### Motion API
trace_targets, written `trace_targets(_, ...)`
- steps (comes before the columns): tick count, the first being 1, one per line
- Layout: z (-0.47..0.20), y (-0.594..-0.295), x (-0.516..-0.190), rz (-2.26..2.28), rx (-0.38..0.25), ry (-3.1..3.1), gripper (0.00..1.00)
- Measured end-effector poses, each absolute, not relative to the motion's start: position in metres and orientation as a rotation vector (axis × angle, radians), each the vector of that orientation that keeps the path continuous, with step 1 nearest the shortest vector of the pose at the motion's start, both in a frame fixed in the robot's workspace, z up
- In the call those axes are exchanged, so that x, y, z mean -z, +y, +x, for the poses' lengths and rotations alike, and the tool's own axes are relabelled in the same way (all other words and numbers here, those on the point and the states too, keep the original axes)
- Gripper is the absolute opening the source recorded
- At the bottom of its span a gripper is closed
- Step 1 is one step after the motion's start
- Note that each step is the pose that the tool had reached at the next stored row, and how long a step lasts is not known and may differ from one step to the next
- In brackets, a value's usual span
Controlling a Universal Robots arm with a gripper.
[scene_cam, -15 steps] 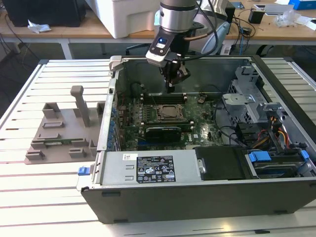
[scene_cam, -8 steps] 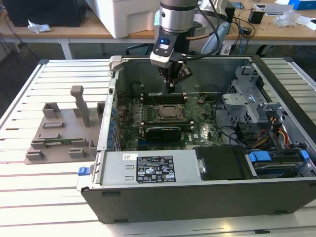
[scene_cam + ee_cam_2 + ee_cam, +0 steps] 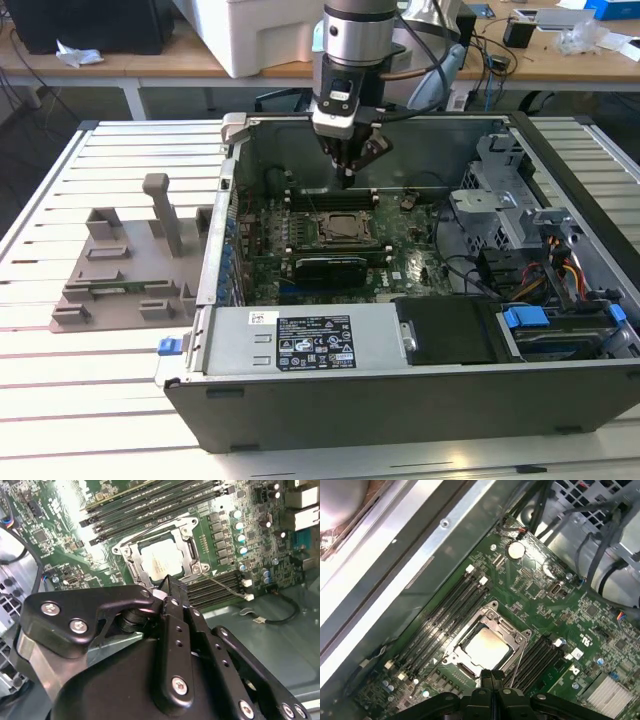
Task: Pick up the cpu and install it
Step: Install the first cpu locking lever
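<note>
Left to right in the exterior view: a grey fixture block (image 3: 130, 265) sits on the slatted worktop (image 3: 90, 400), at 9 o'clock of the open case (image 3: 420, 400). Inside the case is the motherboard (image 3: 410, 270), with the black expansion card (image 3: 325, 268) at 6 o'clock of the socket. My gripper (image 3: 347, 178) hangs over the board near the socket's 12 o'clock. Its fingers are pinched together, and I can see nothing between them. The drive cage and cable bundle (image 3: 555, 265) sit at 3 o'clock.

In the second wrist view the cpu (image 3: 162, 561) lies flat inside the socket frame (image 3: 190, 545) — silver top up, square to the frame. The first wrist view agrees, with memory slots (image 3: 445, 615) on either side. The gripper looks to be above the chip, not touching it.

My read: the chip is placed and the install is near its end. I can't tell from here whether it is fully seated. Any move near it should be straight vertical — the slots and frame crowd the socket.

Room: wooden desks (image 3: 150, 60) with clutter at 12 o'clock.
</note>
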State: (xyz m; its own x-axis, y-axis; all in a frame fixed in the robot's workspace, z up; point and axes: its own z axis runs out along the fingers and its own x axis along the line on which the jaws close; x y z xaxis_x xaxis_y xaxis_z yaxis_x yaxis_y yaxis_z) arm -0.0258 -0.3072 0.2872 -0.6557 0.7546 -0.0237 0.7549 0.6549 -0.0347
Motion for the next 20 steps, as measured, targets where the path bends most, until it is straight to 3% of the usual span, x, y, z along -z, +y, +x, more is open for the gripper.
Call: trace_targets(20,-0.0258,-0.3072,-0.2872,0.92,0.063,2.99,0.11)
